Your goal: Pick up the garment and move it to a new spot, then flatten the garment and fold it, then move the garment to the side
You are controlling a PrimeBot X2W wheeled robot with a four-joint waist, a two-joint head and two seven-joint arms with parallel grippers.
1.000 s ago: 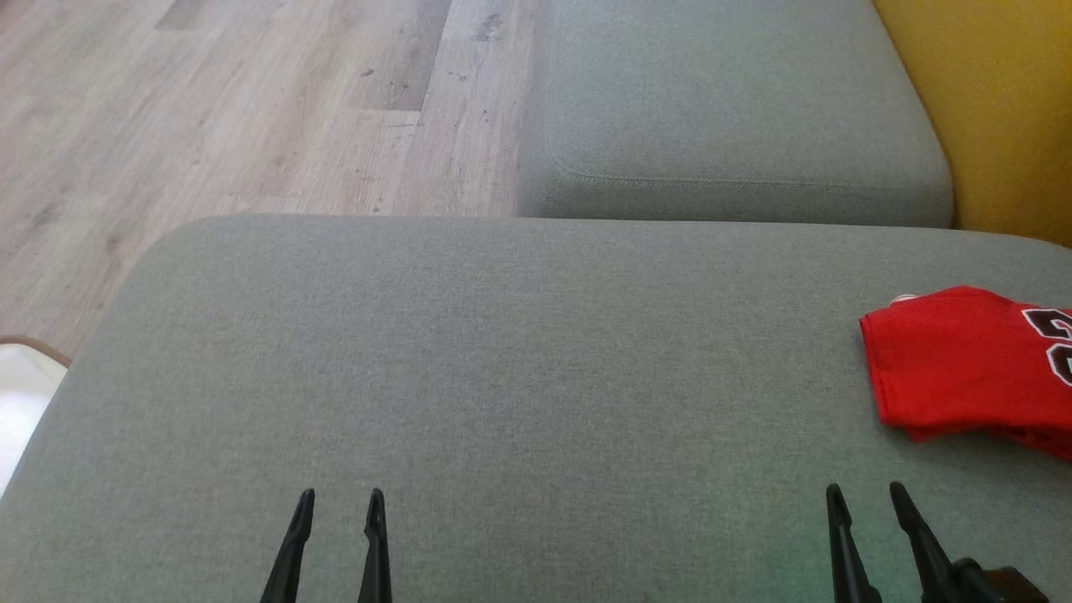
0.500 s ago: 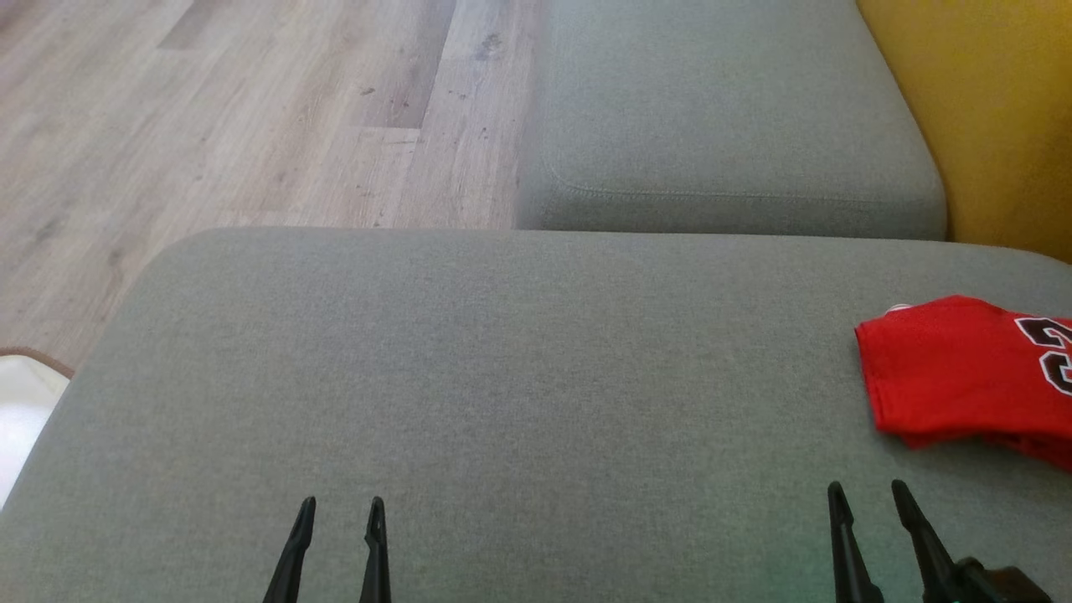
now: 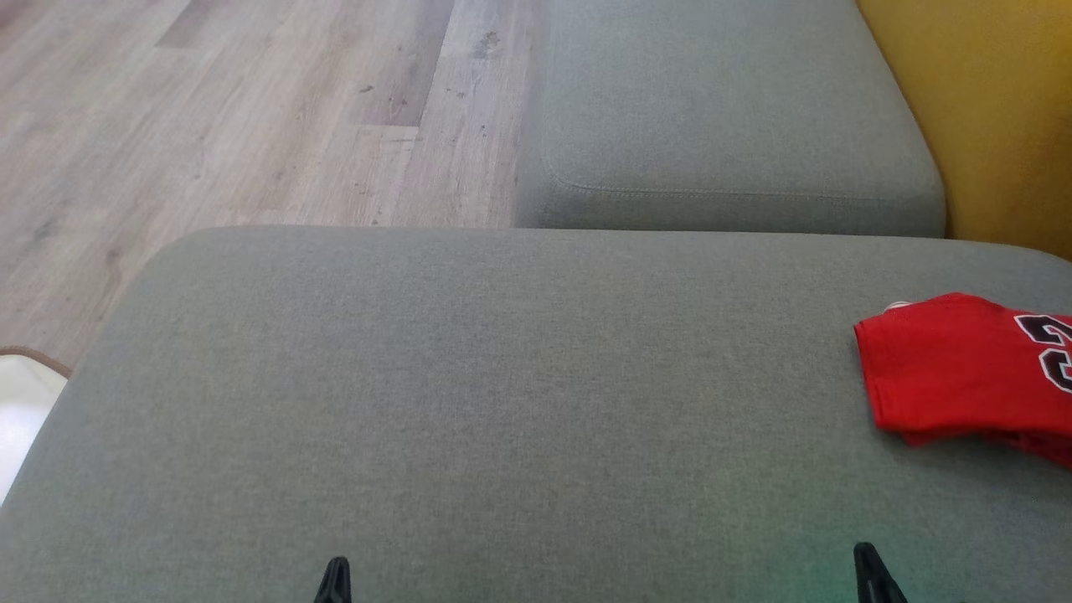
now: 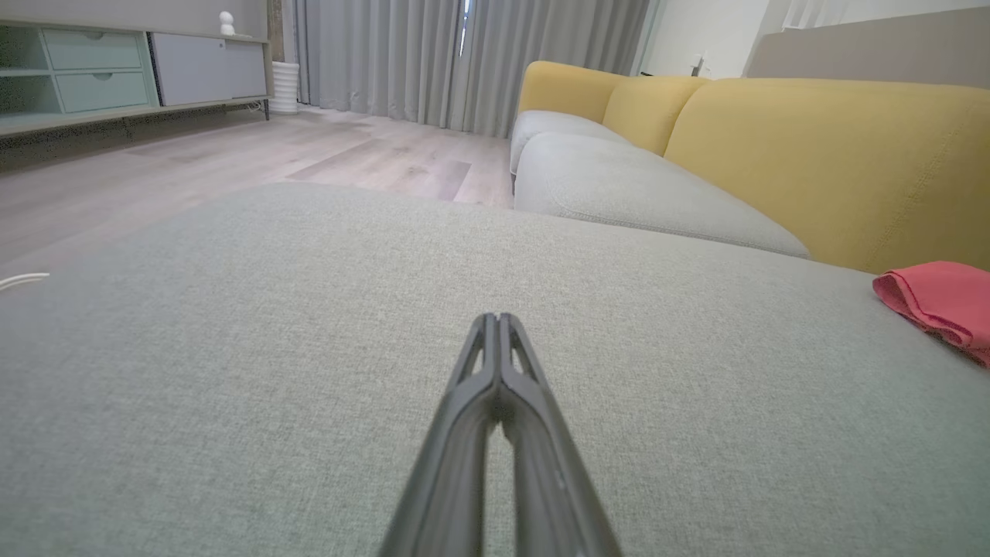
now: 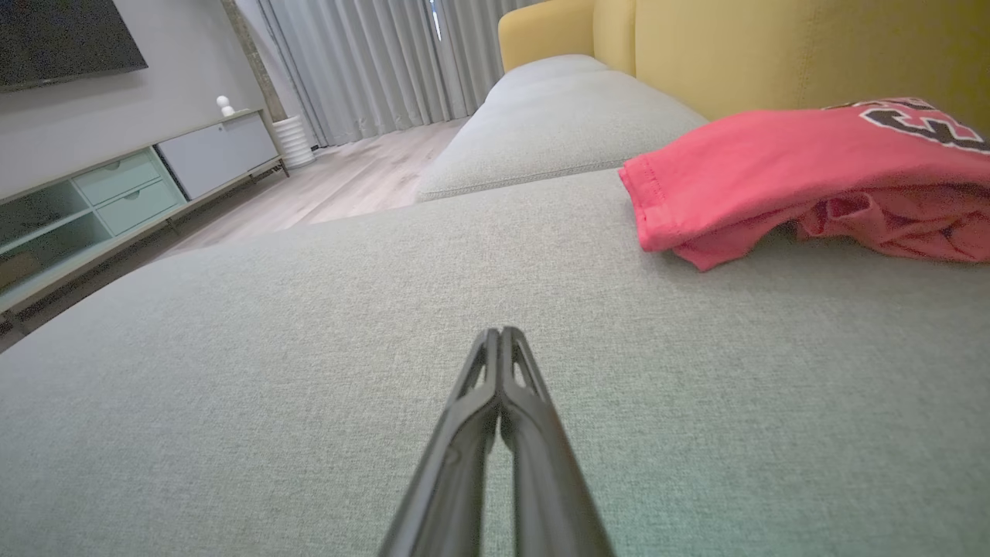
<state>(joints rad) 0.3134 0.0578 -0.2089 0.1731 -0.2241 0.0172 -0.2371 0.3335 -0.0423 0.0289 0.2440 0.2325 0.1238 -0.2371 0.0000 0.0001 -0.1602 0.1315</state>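
The garment (image 3: 963, 377) is a red jersey with black-and-white numerals, folded into a small stack at the right edge of the grey cushion (image 3: 502, 402). It also shows in the right wrist view, garment (image 5: 773, 170), and at the far right of the left wrist view, garment (image 4: 940, 298). My left gripper (image 3: 335, 578) sits at the bottom left, shut and empty, its fingers pressed together in the left wrist view, left gripper (image 4: 496, 319). My right gripper (image 3: 869, 563) is at the bottom right, shut with nothing in it, short of the garment; right gripper (image 5: 499, 334).
A second grey seat cushion (image 3: 720, 117) lies beyond the near one, with the yellow sofa back (image 3: 997, 109) on the right. Wooden floor (image 3: 234, 109) spreads at the upper left. A low cabinet (image 5: 116, 201) and curtains (image 5: 371, 62) stand across the room.
Both grippers went from open to shut and drew back toward the bottom edge, so just their tips show. The garment has stayed put.
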